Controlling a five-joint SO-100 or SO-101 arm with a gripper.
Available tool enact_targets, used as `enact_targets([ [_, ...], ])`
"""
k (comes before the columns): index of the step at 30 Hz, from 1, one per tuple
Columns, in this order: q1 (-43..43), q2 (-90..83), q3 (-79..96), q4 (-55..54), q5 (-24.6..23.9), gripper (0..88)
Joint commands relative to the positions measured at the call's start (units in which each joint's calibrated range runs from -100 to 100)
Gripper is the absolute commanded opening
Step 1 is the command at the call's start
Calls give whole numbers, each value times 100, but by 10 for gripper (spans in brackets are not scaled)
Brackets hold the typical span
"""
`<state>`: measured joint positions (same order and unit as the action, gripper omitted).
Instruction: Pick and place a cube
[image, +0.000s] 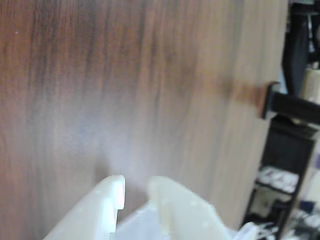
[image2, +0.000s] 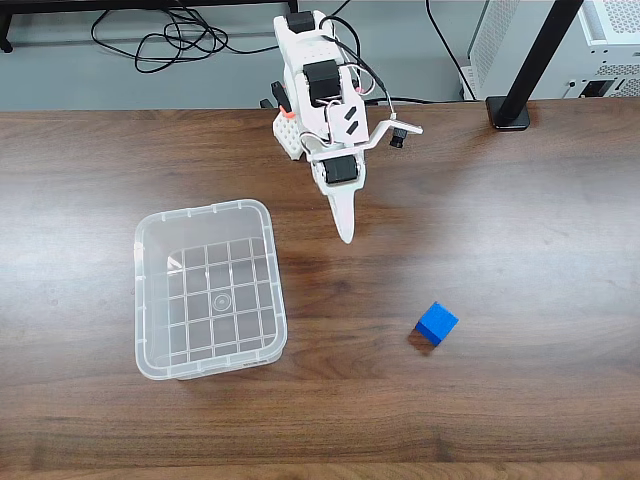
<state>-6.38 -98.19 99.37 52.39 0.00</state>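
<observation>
The small bright blue cube (image2: 437, 323) lies on the wooden table at the lower right of the fixed view. My white gripper (image2: 346, 236) hangs above the table's middle, pointing down. It is well up and left of the cube and right of the clear plastic bin (image2: 150, 300). In the wrist view the gripper (image: 136, 186) comes in from the bottom edge. Its two white fingertips (image: 116, 192) stand a narrow gap apart with nothing between them, over blurred bare wood.
The clear bin stands empty at the table's left. A black stand base (image2: 509, 113) sits at the table's back right edge, and its clamp (image: 272, 102) also appears in the wrist view. Cables lie behind the table.
</observation>
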Motion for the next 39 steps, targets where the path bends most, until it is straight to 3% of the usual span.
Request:
enact_targets([
  [1,-280,34,-233,-205,491,129],
  [9,-485,1908,-1776,418,1246,138],
  [24,-493,8548,-6864,375,1119,139],
  [27,-537,9382,-7707,375,913,144],
  [33,-1117,10595,-8865,460,913,276],
  [39,-1506,11297,-9475,460,887,281],
])
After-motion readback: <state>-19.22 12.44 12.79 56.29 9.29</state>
